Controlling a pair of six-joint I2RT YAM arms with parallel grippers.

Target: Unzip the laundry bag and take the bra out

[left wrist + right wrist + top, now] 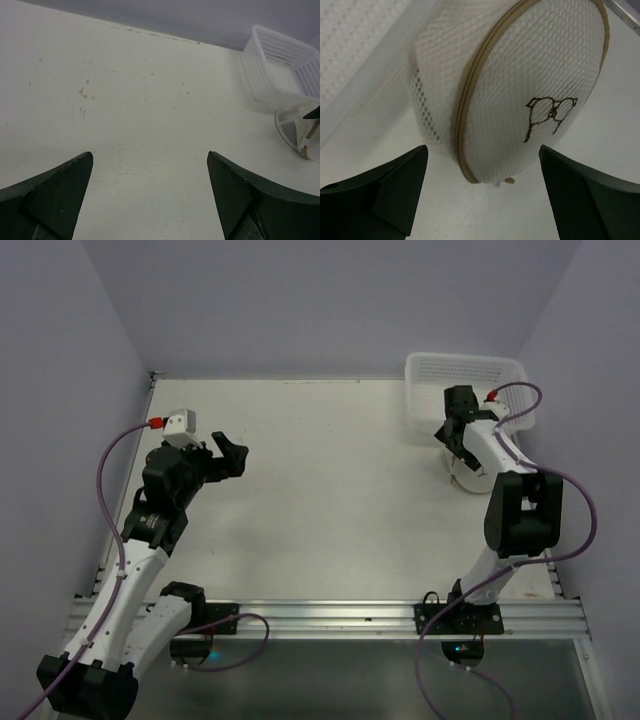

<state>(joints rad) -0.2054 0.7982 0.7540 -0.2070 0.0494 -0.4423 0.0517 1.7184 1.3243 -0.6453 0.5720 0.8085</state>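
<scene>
From above, your left gripper (228,455) hangs spread wide, well apart from the work. Your right gripper (455,435), also spread, hovers over the laundry bag (462,483) beside the white basket (460,360), probably lining up on it. In the left wrist view, the bag is cut off at the right edge. In the right wrist view, the tan zipper (458,112) rings the dome; its pull is hard to make out, and no bra shows through the mesh.

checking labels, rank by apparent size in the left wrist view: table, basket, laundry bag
1. table
2. white slotted basket, cropped by the frame edge
3. mesh laundry bag, partly cropped too, yet clearly smaller
</scene>
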